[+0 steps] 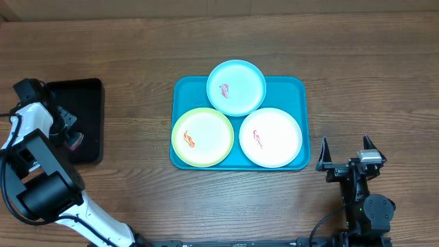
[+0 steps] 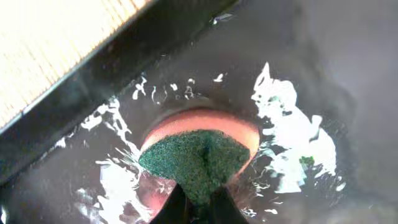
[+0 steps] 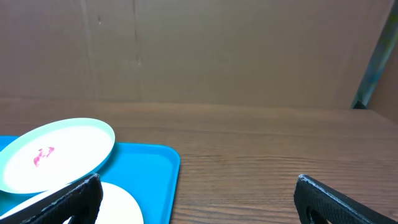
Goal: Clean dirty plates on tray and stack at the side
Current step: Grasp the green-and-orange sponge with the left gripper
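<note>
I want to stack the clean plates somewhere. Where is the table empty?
Bare wood lies between the black tray and the turquoise tray, and more to that tray's right, ahead of the right hand. The far edge of the table is bare too. The turquoise tray is crowded: blue plate, yellow-green plate and white plate nearly fill it.

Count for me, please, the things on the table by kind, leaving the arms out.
plates: 3 (blue, green, white)
trays: 2 (blue tray, black tray)
sponge: 1
Total: 6
</note>
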